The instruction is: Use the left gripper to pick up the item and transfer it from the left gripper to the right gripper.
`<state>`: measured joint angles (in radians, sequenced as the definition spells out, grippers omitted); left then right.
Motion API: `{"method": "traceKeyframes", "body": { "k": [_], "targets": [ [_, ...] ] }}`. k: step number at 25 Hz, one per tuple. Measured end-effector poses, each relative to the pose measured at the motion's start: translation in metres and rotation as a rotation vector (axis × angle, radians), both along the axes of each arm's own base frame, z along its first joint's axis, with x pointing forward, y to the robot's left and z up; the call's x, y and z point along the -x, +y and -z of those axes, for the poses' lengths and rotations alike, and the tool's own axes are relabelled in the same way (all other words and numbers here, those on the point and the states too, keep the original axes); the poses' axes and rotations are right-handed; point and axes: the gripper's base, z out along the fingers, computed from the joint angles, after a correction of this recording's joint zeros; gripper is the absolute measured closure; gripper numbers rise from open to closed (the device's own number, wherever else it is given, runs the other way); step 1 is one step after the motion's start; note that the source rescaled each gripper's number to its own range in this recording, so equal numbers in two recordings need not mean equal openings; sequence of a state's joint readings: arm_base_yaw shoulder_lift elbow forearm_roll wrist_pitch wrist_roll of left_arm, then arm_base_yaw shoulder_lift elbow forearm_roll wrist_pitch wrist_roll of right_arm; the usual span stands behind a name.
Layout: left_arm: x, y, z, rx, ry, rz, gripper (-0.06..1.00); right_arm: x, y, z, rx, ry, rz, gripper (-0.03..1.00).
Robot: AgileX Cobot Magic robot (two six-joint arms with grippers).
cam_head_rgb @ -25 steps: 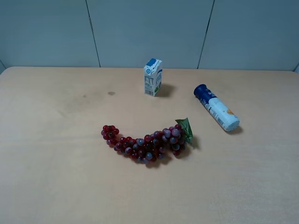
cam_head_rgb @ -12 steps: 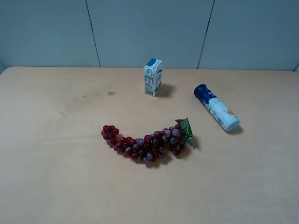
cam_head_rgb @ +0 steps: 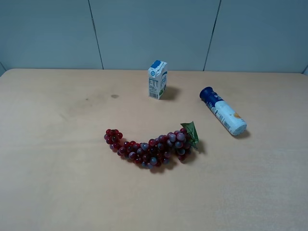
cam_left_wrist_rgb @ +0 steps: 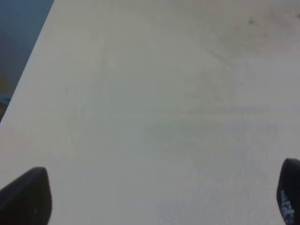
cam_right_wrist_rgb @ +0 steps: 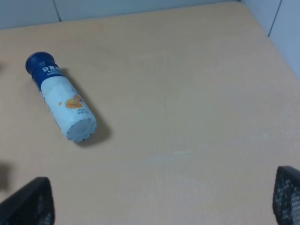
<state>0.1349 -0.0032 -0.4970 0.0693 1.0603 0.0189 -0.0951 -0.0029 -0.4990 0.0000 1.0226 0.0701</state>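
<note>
**On table: bottle lying flat, both grippers spread and empty**

On the right of the light wooden table (cam_head_rgb: 57, 183), the tall slim bottle w/ dark blue cap and white lower part (cam_head_rgb: 223, 110) lies on its side, cap pointing toward the back wall. Small white-and-blue carton (cam_head_rgb: 157, 79) stands upright near the back. Red-purple grape bunch w/ green leaf (cam_head_rgb: 151, 147) lies mid-table, apart from both. Left gripper (cam_left_wrist_rgb: 154, 197): black fingers spread wide over bare tabletop, holding nothing. Right gripper (cam_right_wrist_rgb: 161, 199): jaws also wide apart, empty, well above the table.
</note>
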Motion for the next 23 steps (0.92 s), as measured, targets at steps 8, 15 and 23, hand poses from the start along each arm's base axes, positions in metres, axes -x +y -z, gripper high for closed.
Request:
{"method": "traceKeyframes", "body": {
  "k": [8, 15, 23],
  "targets": [
    [0.0, 0.0, 0.0, 0.0, 0.0, 0.0, 0.03, 0.0, 0.0, 0.0, 0.0, 0.0, 0.0, -0.03],
    [0.0, 0.0, 0.0, 0.0, 0.0, 0.0, 0.03, 0.0, 0.0, 0.0, 0.0, 0.0, 0.0, -0.03],
    [0.0, 0.0, 0.0, 0.0, 0.0, 0.0, 0.03, 0.0, 0.0, 0.0, 0.0, 0.0, 0.0, -0.03]
  ]
}}
